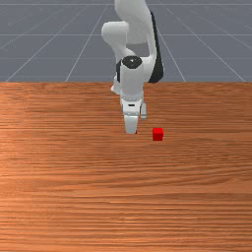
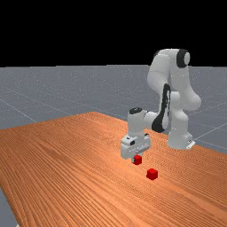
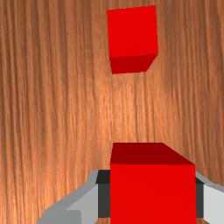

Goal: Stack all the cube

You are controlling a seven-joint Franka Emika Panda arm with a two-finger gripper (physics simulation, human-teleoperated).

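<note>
Your gripper (image 2: 136, 160) pinches a red cube (image 3: 153, 194), 1 finger per side, held above the tbl (image 1: 123, 197); your 2nd cube (image 3: 133, 33) sits on it nearby, gap btwn.

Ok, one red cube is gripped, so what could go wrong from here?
If carried too low, the gripped red cube could knock the loose red cube, which stands apart on the orange-brown wooden table. The wrist view shows their edges slightly out of line, so the stack might end up twisted. If the white-and-grey hand releases off-centre, the top cube could tip.
</note>
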